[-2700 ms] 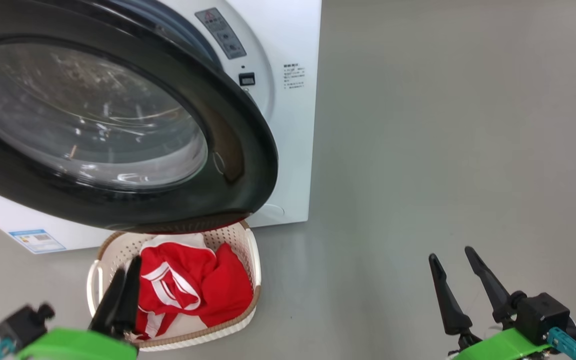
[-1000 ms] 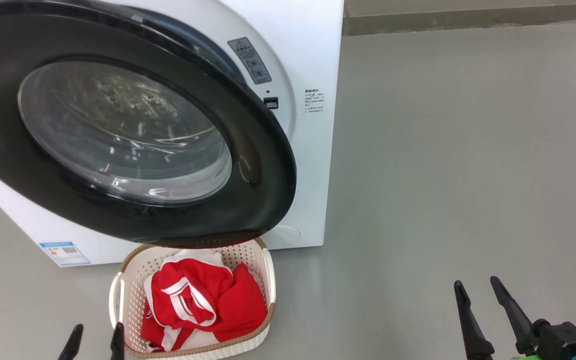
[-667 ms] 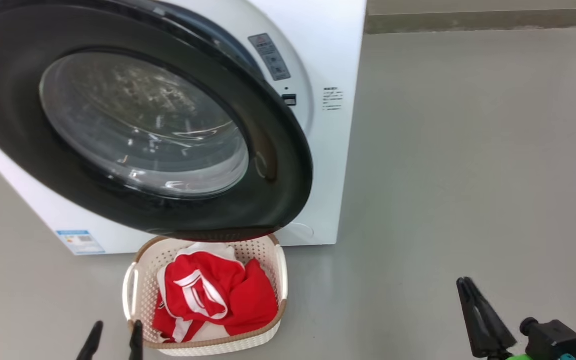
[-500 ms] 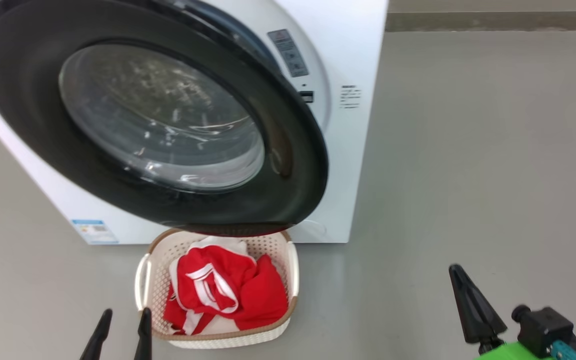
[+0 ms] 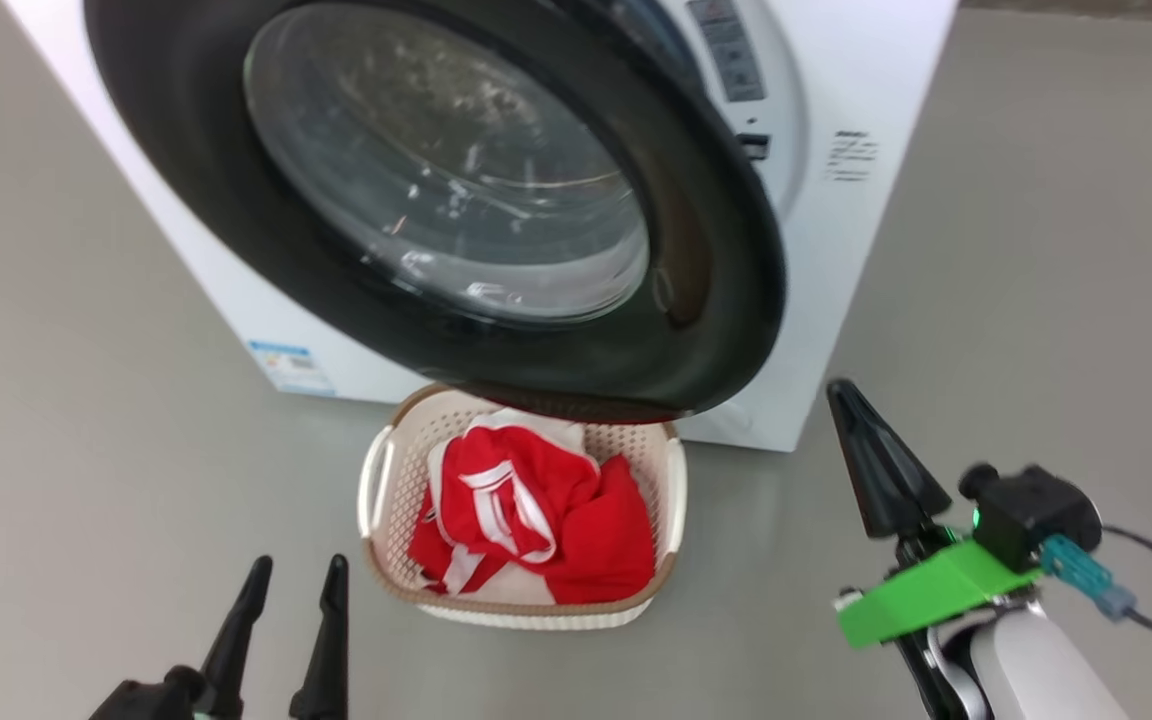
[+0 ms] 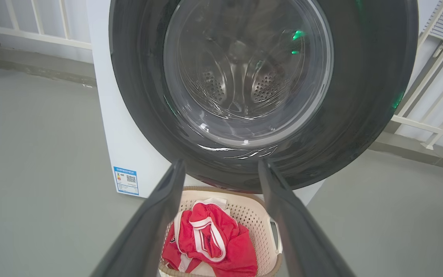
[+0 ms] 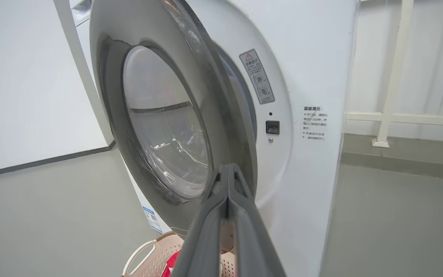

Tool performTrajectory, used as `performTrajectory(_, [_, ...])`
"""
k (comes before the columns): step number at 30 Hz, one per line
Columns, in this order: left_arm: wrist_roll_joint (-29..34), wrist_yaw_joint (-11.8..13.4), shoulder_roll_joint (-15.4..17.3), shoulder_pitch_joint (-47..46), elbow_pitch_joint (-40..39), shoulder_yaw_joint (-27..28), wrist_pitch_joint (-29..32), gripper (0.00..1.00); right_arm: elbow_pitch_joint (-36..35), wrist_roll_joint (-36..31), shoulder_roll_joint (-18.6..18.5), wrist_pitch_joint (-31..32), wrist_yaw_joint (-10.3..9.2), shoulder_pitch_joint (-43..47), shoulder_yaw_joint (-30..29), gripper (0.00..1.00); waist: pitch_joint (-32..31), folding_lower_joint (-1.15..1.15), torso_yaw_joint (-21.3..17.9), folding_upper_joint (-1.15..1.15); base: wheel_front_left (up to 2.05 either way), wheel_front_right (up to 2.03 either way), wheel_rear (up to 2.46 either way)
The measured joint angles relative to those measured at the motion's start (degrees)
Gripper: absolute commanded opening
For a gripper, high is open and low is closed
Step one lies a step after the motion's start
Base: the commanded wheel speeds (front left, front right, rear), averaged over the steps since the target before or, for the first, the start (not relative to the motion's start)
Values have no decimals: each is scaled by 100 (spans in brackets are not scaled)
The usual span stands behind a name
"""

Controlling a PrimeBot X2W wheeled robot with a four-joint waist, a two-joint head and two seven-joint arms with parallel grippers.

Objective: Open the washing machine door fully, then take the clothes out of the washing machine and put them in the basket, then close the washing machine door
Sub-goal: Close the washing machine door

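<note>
Lifted and now pressed together, the right gripper [image 5: 843,392] is pointed at the washing machine door [image 5: 726,300], upper middle. Below it the clothes [image 5: 536,510] are piled in the basket [image 5: 404,470]; the left gripper [image 5: 299,563] is spread. Opening is likely next.

Bright even light; reflections streak the washing machine door [image 5: 446,190].

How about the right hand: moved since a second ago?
Yes. The right hand, now shut, has come forward toward the washing machine; its tip sits by the lower right front corner.
</note>
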Motion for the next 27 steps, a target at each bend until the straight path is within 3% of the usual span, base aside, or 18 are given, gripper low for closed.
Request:
performTrajectory(12, [-181, 0, -47, -343, 57, -271, 0, 100, 469, -168, -38, 1, 0, -936, 164, 0, 580, 0, 492, 0, 0, 0, 0])
performTrajectory(27, [-380, 0, -94, -899, 79, -572, 0, 100, 682, -392, -57, 0, 21, -1795, -83, 0, 1375, 0, 710, 0, 0, 0, 0])
